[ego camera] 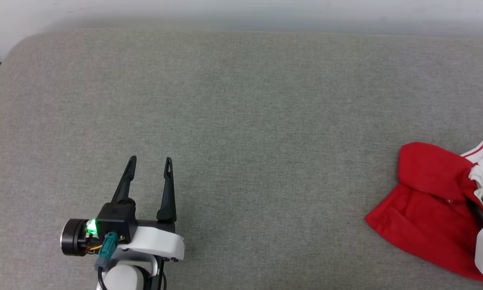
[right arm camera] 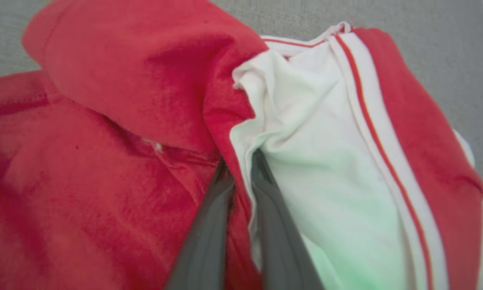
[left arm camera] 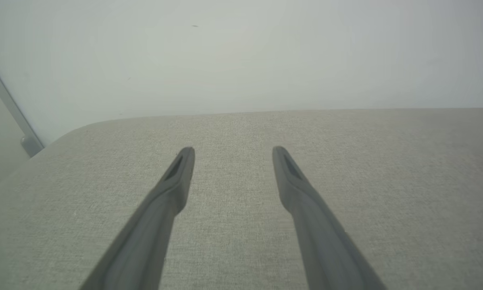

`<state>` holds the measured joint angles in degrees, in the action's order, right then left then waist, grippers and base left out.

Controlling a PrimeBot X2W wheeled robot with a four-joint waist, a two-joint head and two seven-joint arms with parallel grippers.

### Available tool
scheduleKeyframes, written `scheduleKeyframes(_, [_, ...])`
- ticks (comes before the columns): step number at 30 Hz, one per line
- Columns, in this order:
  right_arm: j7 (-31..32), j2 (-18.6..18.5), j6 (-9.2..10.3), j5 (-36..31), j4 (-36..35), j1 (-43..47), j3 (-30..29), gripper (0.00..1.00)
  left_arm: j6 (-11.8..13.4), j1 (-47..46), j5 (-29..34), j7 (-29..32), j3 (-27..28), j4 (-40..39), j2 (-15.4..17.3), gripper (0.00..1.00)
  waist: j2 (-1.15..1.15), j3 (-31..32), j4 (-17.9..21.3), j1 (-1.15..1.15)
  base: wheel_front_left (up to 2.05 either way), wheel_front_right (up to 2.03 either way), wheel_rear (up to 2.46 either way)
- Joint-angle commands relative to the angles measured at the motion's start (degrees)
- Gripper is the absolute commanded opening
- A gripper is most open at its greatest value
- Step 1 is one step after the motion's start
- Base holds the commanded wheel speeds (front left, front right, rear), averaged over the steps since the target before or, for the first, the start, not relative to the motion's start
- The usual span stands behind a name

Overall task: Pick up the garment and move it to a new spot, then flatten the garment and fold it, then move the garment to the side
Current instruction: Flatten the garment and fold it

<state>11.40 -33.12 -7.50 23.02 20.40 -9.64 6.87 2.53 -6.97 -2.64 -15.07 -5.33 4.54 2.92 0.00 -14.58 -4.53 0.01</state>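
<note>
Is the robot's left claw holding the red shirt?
No, the left gripper stands open over the grey cushion, far from the red shirt lying at the right edge of the head view.

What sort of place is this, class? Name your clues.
Probably an indoor test room: a grey fabric-covered pad against a plain pale wall, with a crumpled red garment on it.
</note>
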Motion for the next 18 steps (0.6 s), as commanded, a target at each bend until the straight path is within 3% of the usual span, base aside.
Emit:
scheduleKeyframes(1, [-1.32, 0.62, 0.02, 0.55, -0.6, 0.12, -0.58, 0.0, 0.15, 0.4, -0.18, -0.15, -0.03, 0.14, -0.06, 1.0, 0.0, 0.74, 0.62, -0.01, 0.0, 0.0, 0.0])
scheduleKeyframes(12, [-5.69, 2.22, 0.03, -3.53, -13.56, -1.47, -8.7, 0.0, 0.38, 0.22, -1.01, -0.15, -1.24, 0.13, -0.04, 1.0, 0.0, 3.0, 1.05, -0.01, 0.0, 0.0, 0.0])
scheduleKeyframes(18, [-4.53, 4.46, 0.03, -6.04, -18.17, -4.85, -5.1, 0.0, 0.51, 1.24, -1.45, -0.15, -1.11, 0.49, -0.05, 1.0, 0.0, 3.77, -1.15, -0.01, 0.0, 0.0, 0.0])
